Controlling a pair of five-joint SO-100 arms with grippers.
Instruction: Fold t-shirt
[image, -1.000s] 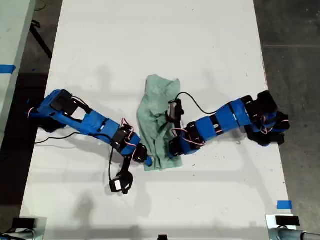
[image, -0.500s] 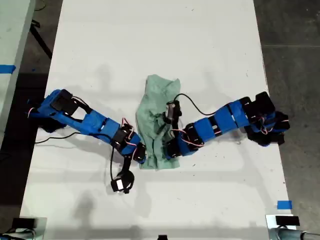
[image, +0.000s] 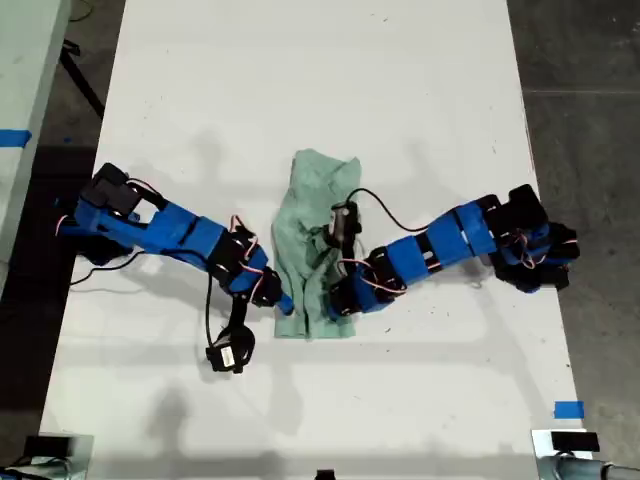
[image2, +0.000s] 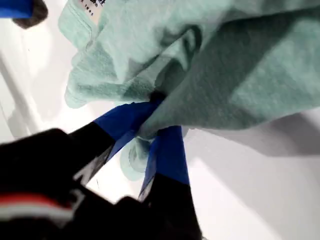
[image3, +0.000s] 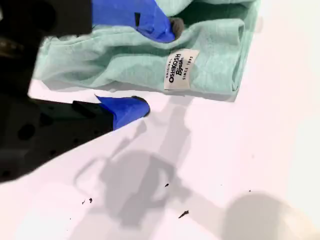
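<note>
First claw (image2: 150, 127) clamped, second claw (image3: 157, 67) agape.

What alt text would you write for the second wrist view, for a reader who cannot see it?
My second pincer stands open at the edge of a pale green t-shirt lying on a white table. The shirt's white label faces up.

Two arms, both made of bright blue plastic blocks w/ black motor boxes between them. Thin red, white & black wires loop along each arm. A small black camera box hangs off each one on a black cable. My first gripper (image2: 152, 131) & my second gripper (image3: 150, 65): black bodies w/ blue pointed fingers.
</note>
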